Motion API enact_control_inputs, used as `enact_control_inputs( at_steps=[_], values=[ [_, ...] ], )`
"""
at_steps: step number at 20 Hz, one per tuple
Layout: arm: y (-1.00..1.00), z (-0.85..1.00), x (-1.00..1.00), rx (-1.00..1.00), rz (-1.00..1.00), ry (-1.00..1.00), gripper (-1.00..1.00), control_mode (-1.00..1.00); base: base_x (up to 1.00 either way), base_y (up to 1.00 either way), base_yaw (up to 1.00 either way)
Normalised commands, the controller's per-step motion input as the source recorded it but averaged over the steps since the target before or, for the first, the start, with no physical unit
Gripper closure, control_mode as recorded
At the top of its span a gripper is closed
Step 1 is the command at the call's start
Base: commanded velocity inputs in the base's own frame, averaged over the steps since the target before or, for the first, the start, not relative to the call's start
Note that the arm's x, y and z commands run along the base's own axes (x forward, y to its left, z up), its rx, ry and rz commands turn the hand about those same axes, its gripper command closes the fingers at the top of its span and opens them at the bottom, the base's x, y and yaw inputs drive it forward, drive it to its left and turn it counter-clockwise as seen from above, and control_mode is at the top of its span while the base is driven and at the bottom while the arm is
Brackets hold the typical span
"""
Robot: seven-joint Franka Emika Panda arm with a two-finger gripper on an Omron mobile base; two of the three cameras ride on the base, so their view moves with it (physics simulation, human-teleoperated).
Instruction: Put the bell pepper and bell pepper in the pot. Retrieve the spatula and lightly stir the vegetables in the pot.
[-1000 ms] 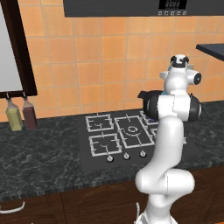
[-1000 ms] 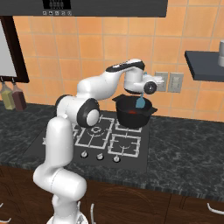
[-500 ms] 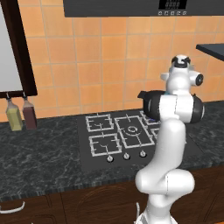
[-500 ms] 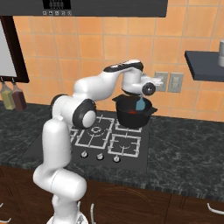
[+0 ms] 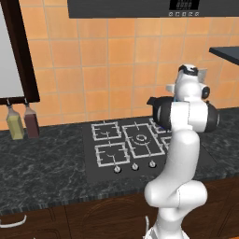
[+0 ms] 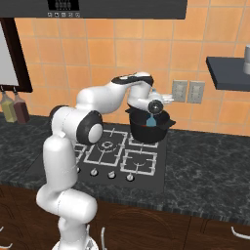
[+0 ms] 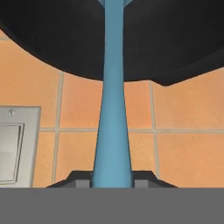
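1. Spatula is one flat light blue all over, with a thin straight handle that widens a little toward the hand; in the right base view it shows as a small blue wedge hanging under the gripper
2. Its long axis runs straight out from between the two dark fingertips, and the far end goes over the rim of the pot; from the right base camera it points down into the pot's mouth
3. The fingers are closed on the handle, one dark pad pressed to each side of it
4. The pot is round, black and deep-sided, with a short stub handle sticking out on its right side; it stands on the back right burner of the hob, near the tiled wall
5. In the left base view the arm's upper link covers most of the pot, so just a dark edge with a stub shows to the left of the arm
6. The spatula head is cut off at the top of the hand view, and what lies inside the pot cannot be made out
7. A grey wall switch plate sits at the left edge of the hand view, cut off by the frame
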Motion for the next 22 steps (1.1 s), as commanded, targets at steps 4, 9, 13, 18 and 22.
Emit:
enact_control_inputs(
  at_steps=[4,9,13,18,22],
  values=[
    [0.0,-0.5,0.0,0.03,-0.09,0.0,1.0,-1.0,0.0,0.0,0.0],
    [0.0,-0.42,0.16,0.09,-0.12,-0.07,1.0,-1.0,0.0,0.0,0.0],
    [0.0,-0.4,0.25,0.09,-0.1,-0.1,1.0,-1.0,0.0,0.0,0.0],
    [0.0,-0.45,0.41,0.07,-0.04,-0.09,1.0,-1.0,0.0,0.0,0.0],
    [0.0,-0.25,0.41,0.04,-0.01,-0.19,1.0,-1.0,0.0,0.0,0.0]
  ],
)
